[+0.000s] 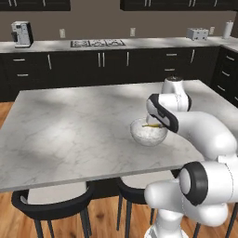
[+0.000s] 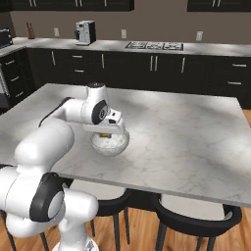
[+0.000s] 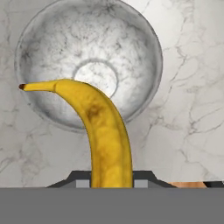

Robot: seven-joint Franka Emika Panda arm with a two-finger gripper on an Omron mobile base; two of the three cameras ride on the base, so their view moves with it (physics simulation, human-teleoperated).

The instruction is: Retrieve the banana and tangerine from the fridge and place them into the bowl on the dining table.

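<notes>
I've got the arm out over the dining table (image 1: 69,125), working near the table's near edge, toward its right end in the left base view. Going left to right on that tabletop: the left half is bare marble, then the bowl (image 1: 148,132) sits just inside the near edge, w/ the wrist hanging right above it.

The gripper (image 3: 111,181) is pinching the banana (image 3: 103,127) at its lower end; the fingers are closed tight on the fruit, not spread. In the hand view the banana curves up from the jaws and its dark tip reaches out over the bowl's (image 3: 43,48) inside, above the left part of the rim. The bowl interior looks empty, no fruit in it. In the left base view a sliver of yellow (image 1: 151,125) shows at rim level, so I judge the banana is at the bowl's mouth but not let go yet.

Progress as I read it: 1 of 2 fruits is at the table, held over the bowl (image 2: 109,142), release pending. I can't spot the tangerine on the tabletop or in the bowl, so I take that 2nd fetch as still to do: another trip to the fridge, then back here.
</notes>
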